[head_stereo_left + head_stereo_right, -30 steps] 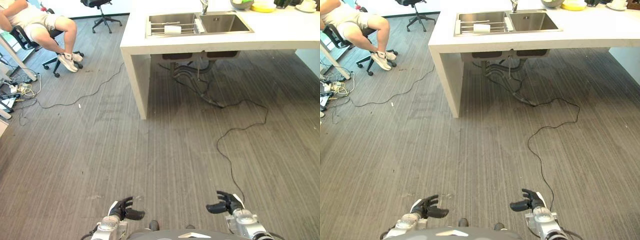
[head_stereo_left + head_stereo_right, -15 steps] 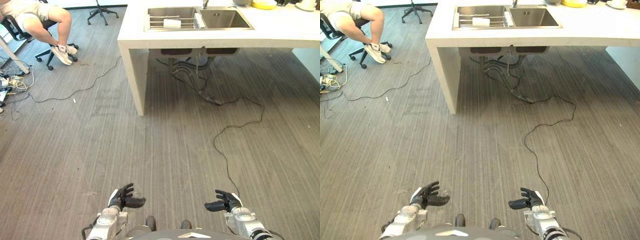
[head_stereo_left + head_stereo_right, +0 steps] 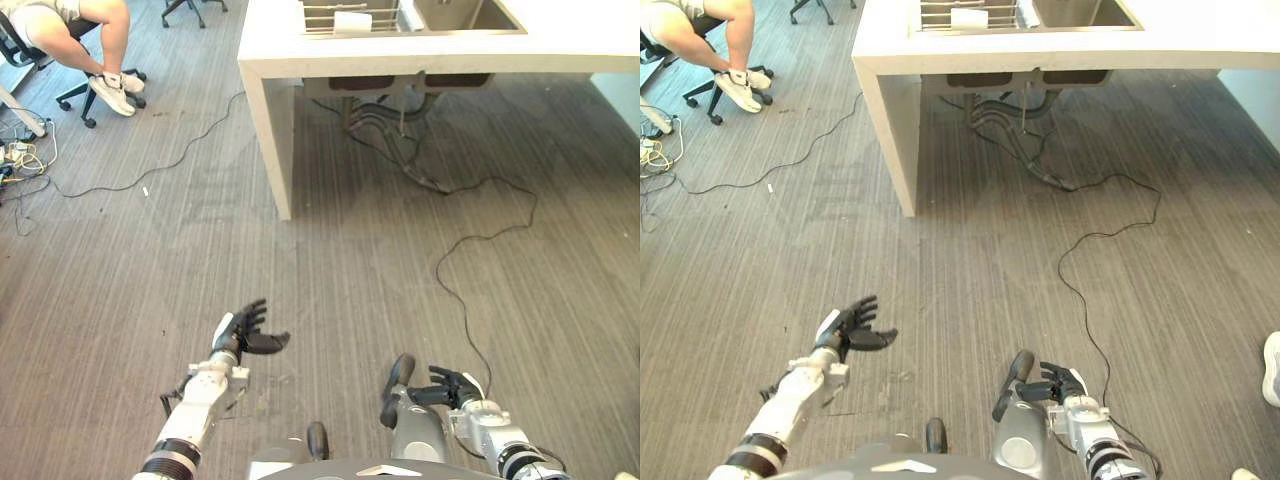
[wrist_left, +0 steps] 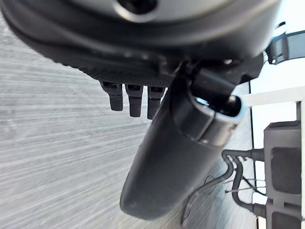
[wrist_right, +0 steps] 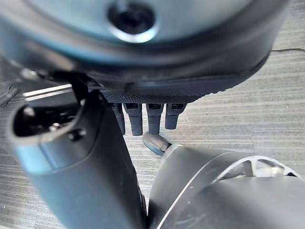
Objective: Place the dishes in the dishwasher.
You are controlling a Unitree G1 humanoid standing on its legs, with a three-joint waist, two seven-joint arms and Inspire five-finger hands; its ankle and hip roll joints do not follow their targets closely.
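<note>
Now my left hand (image 3: 243, 334) is raised and stretched further out over the floor (image 3: 330, 290) than it was a second ago, fingers spread and relaxed, holding nothing. My right hand (image 3: 447, 387) hangs low and close to me, fingers loosely extended, also empty; its wrist view shows straight fingers over bare floor.

The bigger change is the whole view: the counter (image 3: 440, 55) has slid up towards the top edge of the picture since a second ago, so I read that as my head tipping down or my body stepping forward, not the counter moving. It stands well ahead of both hands.

On that counter, the left basin of the sink (image 3: 480, 12) holds a wire rack (image 3: 345, 15) with something white in it, probably a dish, though I can't make it out well. I see no dishwasher from here.

To the counter's left, well away, a person (image 3: 85, 35) sits on an office chair (image 3: 40, 60).

So the task is barely begun, I'd say: still approaching, nothing picked up.
</note>
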